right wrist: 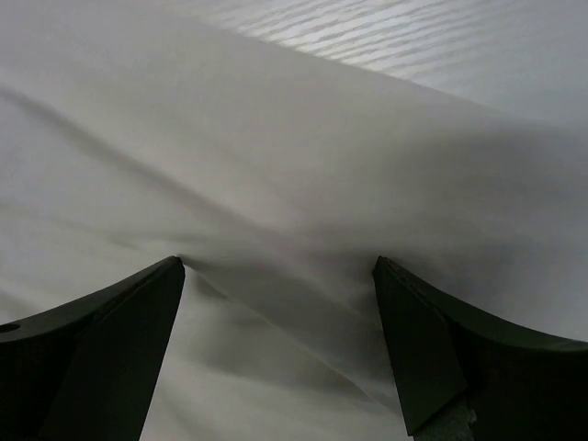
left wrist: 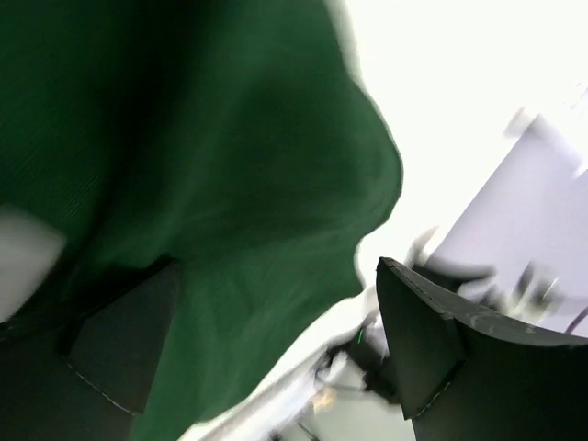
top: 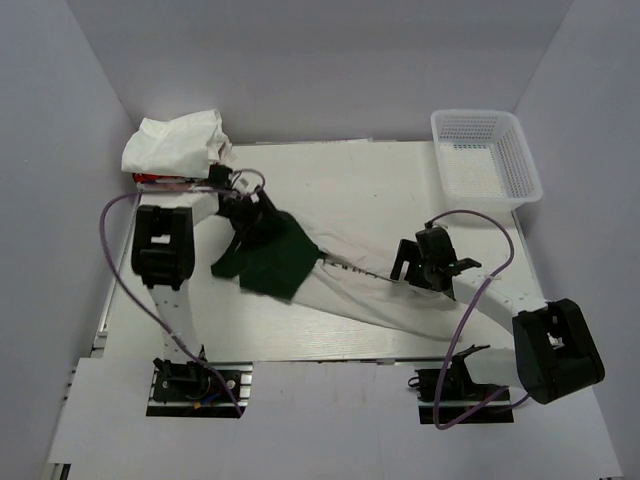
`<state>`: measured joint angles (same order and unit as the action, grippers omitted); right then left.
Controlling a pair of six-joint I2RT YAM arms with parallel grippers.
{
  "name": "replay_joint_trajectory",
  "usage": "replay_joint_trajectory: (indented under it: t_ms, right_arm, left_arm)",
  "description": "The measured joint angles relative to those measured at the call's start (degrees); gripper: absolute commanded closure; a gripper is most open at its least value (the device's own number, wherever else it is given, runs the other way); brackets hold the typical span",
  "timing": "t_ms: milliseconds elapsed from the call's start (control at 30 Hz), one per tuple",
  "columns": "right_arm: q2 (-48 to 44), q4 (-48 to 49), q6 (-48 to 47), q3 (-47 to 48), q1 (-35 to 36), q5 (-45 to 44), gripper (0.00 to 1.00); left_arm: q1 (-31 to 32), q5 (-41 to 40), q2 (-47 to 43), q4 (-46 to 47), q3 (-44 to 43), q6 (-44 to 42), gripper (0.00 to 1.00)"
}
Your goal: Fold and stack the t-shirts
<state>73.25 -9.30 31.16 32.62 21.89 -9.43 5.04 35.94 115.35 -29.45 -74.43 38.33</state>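
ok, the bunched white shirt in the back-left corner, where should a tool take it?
Pinch a raised fold on top of the bunched white t-shirt, coming straight down. Walls sit behind and left of it, the left arm is in front, so a side approach looks blocked.

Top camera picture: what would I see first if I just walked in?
Probably the big off-white t-shirt with its dark green part, spread across the middle of the table between the left gripper and right gripper. Next, the white mesh basket at the far right corner and a crumpled white cloth pile at the far left.
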Motion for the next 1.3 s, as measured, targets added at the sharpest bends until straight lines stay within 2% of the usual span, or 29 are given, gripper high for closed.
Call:
replay_joint_trajectory:
  t_ms: [100,200,300,333,533,600,733,867,1033,1167,1300]
  right_arm:
    - [-1.6,1.2,0.0,-2.2,1.2,4.1,0.1]
    - [-0.1,4.3,-0.1,-2.1,5.4,8.2,0.1]
    - [1.9,5.1,-1.6,-0.5,11.7,12.0,0.1]
    - [2.3,4.5,-2.2,0.1,13.9,13.4,0.1]
    - [3.1,-1.4,-8.5,2.6,30.1,22.8,0.1]
    - [3.1,-2.6,-11.5,3.3,34.2,25.1,0.1]
    - [2.6,-6.1,-15.0,4.1,38.0,26.7,0.1]
    - [-1.9,-7.2,-14.8,3.9,39.3,24.3,0.1]
    - [-14.7,-4.0,-12.9,2.2,39.4,15.0,0.1]
    - [-26.3,0.3,-11.1,-1.3,39.3,8.1,0.1]
    - [-28.6,0.3,-9.2,-1.8,39.3,3.4,0.1]
  left_arm:
    - [0.8,-0.3,14.9,-2.7,-23.9,0.0,0.0]
    - [2.2,0.1,29.5,-0.4,-47.4,0.5,0.0]
    - [3.8,1.4,40.6,6.0,-63.5,3.5,0.0]
    - [4.4,1.4,43.3,9.7,-66.4,5.2,0.0]
    - [8.1,-3.1,51.7,31.5,-72.2,15.7,0.0]
    - [9.4,-7.2,52.3,35.6,-72.1,17.2,0.0]
    - [11.4,-13.6,53.0,40.3,-71.8,17.1,0.0]
    - [12.6,-16.0,53.3,42.6,-71.7,16.6,0.0]
    - [13.8,-16.6,52.2,42.7,-70.7,13.6,0.0]
    - [15.4,-17.5,47.0,39.0,-67.8,8.6,0.0]
    - [16.8,-16.7,37.2,36.3,-65.1,5.5,0.0]
